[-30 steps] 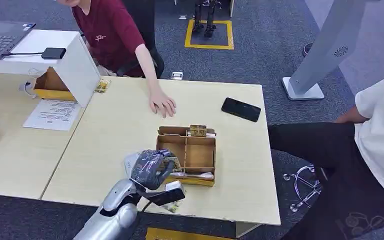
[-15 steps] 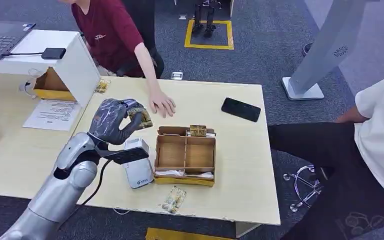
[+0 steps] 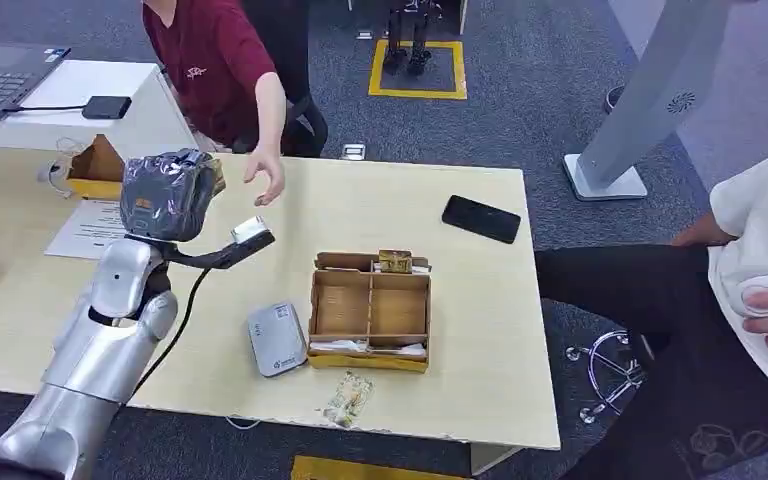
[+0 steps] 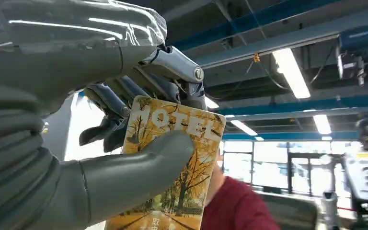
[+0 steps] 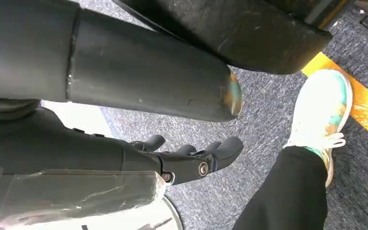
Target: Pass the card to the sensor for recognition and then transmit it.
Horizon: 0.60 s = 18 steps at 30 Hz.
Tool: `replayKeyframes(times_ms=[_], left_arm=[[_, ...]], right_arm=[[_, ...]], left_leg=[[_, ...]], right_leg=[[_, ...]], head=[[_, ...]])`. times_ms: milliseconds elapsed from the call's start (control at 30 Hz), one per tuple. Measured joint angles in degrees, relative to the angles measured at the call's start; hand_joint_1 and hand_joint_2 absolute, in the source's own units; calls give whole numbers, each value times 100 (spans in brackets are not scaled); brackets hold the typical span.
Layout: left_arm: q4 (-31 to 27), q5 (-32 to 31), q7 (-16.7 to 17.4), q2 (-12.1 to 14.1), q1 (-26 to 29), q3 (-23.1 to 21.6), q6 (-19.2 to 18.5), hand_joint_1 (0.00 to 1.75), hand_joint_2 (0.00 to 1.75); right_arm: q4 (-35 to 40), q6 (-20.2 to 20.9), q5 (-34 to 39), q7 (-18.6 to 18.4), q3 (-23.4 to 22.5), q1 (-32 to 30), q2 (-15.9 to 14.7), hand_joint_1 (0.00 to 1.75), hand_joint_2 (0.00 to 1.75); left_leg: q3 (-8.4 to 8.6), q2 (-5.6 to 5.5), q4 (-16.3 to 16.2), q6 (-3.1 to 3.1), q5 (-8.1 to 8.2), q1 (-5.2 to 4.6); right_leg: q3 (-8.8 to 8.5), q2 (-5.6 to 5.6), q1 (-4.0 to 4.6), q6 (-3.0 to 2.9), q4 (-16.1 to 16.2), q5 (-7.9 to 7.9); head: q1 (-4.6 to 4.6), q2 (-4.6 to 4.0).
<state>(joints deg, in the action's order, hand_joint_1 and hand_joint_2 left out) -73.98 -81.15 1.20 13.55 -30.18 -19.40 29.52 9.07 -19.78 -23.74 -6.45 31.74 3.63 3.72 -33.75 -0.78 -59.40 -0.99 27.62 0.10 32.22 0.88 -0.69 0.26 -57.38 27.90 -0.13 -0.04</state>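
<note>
Head view: left hand (image 3: 167,193) is up high over the surface (image 3: 480,330), near the person's hand (image 3: 265,180). The sensor (image 3: 277,338) lies flat by the box (image 3: 371,308), well apart from the hand.

Left wrist view: thumb & fingers pinch the card (image 4: 172,163), the one that says HOTEL. To do this well, I think: keep the pinch firm, hold the card steady, let go only when the person has it.

Right wrist view: right hand (image 5: 191,158) hangs by the floor w/ nothing in it, fingers loose.
</note>
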Motion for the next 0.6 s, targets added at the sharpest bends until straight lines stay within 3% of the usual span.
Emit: replayKeyframes(times_ms=[33,200,467,500,533,567,600], left_arm=[[138,-70,44,-19,-3,40,57,166,175],[559,-200,53,-109,-9,171,99,173,175],[821,-82,-24,-210,-17,265,66,175,175],[841,-108,-22,-217,-16,274,77,162,175],[860,-125,-22,-221,-16,276,79,21,175],[878,-132,-22,-225,-16,287,79,0,175],[897,-132,-22,-236,-16,296,81,0,175]], right_arm=[[0,0,-7,0,0,0,0,0,0],[0,-2,-7,-20,0,1,0,0,0],[0,-4,-9,-24,0,1,0,0,0],[0,-4,-9,-24,0,0,0,0,0],[0,-4,-9,-24,0,1,0,0,0],[0,-7,-9,-24,0,0,0,0,0],[0,-11,-9,-24,0,0,0,0,0]], left_leg=[[-1,-1,0,0,0,0],[-3,0,1,0,1,1],[-3,-1,0,0,0,0],[-3,-1,0,0,0,0],[-2,0,0,0,0,0],[-3,0,0,0,0,0],[-3,0,0,0,0,0]], right_leg=[[0,0,0,0,0,0],[1,0,1,0,0,2],[0,0,0,1,1,0],[0,0,0,1,1,0],[0,0,0,1,1,0],[1,0,0,1,1,0],[1,0,0,1,1,0]], head=[[-2,0],[0,0],[0,0],[0,0],[2,0],[0,0],[0,0]])
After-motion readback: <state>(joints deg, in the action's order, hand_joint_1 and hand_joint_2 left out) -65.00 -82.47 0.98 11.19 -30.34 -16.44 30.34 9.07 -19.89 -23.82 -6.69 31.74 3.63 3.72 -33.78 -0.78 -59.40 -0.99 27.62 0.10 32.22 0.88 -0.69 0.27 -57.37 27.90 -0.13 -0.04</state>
